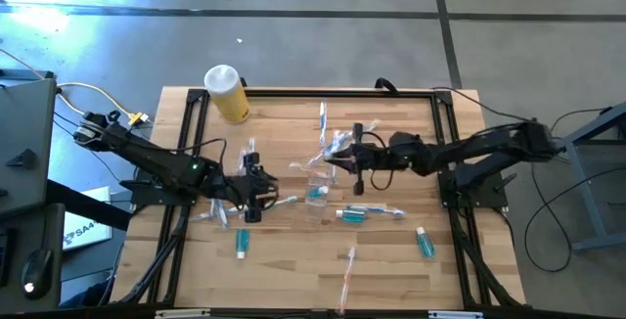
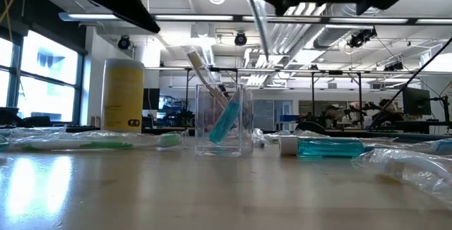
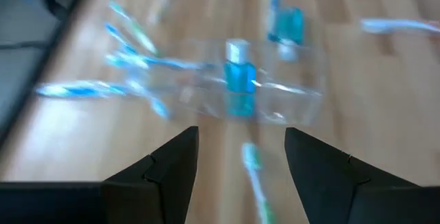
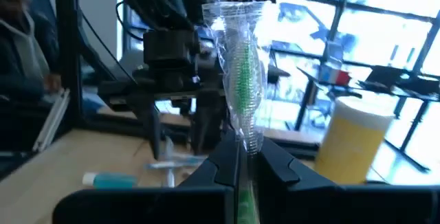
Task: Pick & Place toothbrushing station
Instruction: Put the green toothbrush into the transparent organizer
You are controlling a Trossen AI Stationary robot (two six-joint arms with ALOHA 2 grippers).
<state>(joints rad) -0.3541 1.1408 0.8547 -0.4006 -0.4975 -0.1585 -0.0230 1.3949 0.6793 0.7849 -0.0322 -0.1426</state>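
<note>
Blur smears most of the left wrist view, so the wrapped toothbrushes on the counter (image 1: 293, 260) near the left claw (image 1: 256, 199) show only as pale streaks w/ blue-green tips; can't count them there. In the low view both arms are cut off by the top edge. A person at the room's edge in the right wrist view is only partly in frame. Little readable writing anywhere: the yellow bottle (image 1: 227, 94) carries a small dark mark near its base in the low view, too small to read, and the white sheet by the counter's left side in the high view is cut off, only a few letters showing, can't tell for sure what they spell.

Clear cup (image 2: 224, 119) stands upright about mid-counter, between the two claws, w/ a teal tube (image 2: 224, 123) and a toothbrush leaning inside it. Left claw hangs low just left of the cup, fingers (image 3: 165, 176) partly open, nothing between them; the cup sits straight ahead of it, apart, not touching. Right claw (image 1: 333, 159) is raised just right of and behind the cup, pinched tight on a wrapped toothbrush (image 4: 242, 73) w/ green bristles inside clear plastic, which sticks up past the fingers. More teal tubes (image 1: 352, 214) and brushes lie scattered over the counter, one tube (image 1: 424, 243) well off to the right. Yellow bottle stands at the far left corner.
</note>
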